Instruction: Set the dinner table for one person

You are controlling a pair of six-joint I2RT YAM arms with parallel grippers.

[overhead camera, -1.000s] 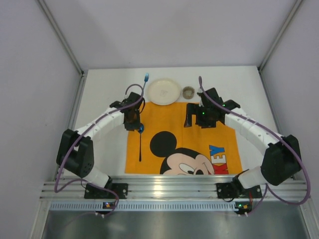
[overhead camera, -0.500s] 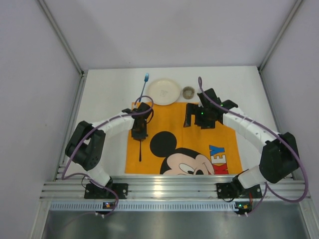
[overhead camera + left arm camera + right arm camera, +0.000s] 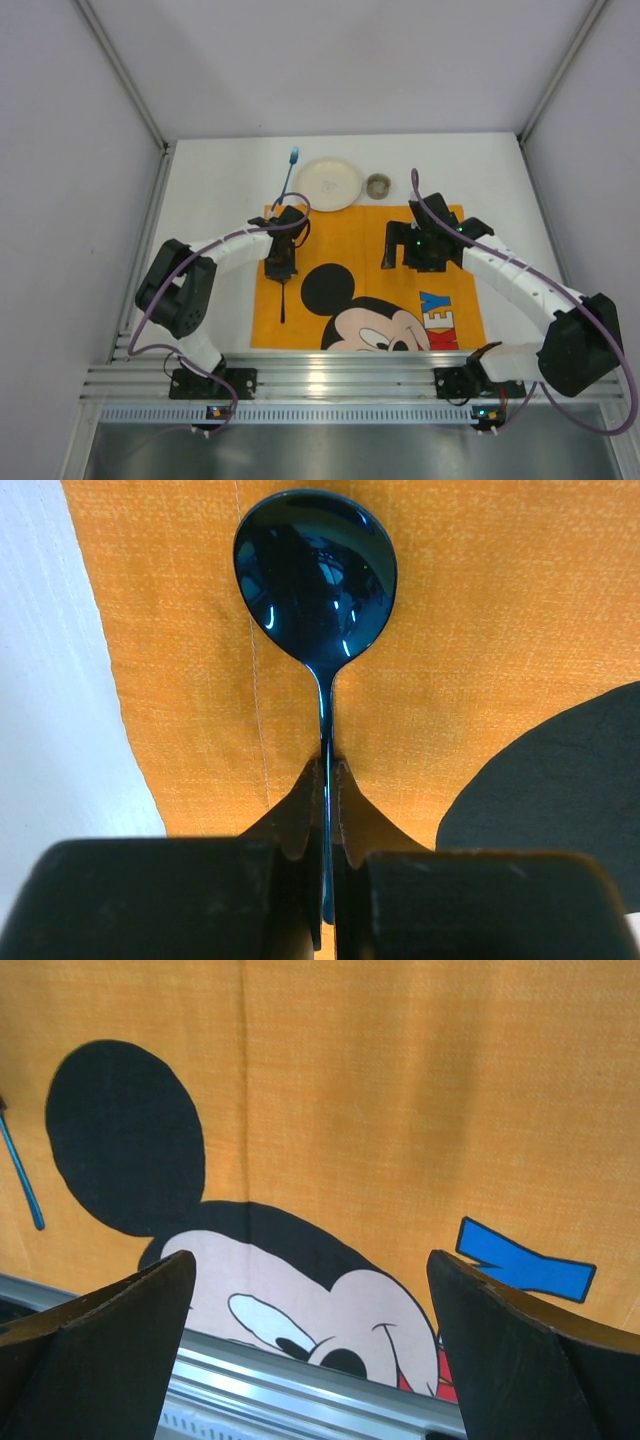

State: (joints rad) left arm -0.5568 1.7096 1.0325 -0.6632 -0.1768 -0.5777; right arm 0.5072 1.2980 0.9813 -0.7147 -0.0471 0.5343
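A dark blue metal spoon (image 3: 315,575) lies on the orange Mickey Mouse mat (image 3: 350,240), near the mat's left edge, bowl toward the far side. My left gripper (image 3: 327,765) is shut on the spoon's thin neck just behind the bowl. From above, the left gripper (image 3: 280,258) covers the bowl and only the handle (image 3: 282,300) shows. My right gripper (image 3: 310,1260) hangs open and empty over the mat's right half, also seen from above (image 3: 412,258). The mat lies on the white dinner table (image 3: 205,200).
A cream plate (image 3: 328,183), a small round cup (image 3: 378,185) and a blue-tipped utensil (image 3: 290,168) sit on the table beyond the mat's far edge. An aluminium rail (image 3: 340,380) runs along the near edge. Grey walls close in the left and right sides.
My left gripper has come down over the spoon and closed on its neck. The right arm has drawn slightly right and toward the near edge, still open.
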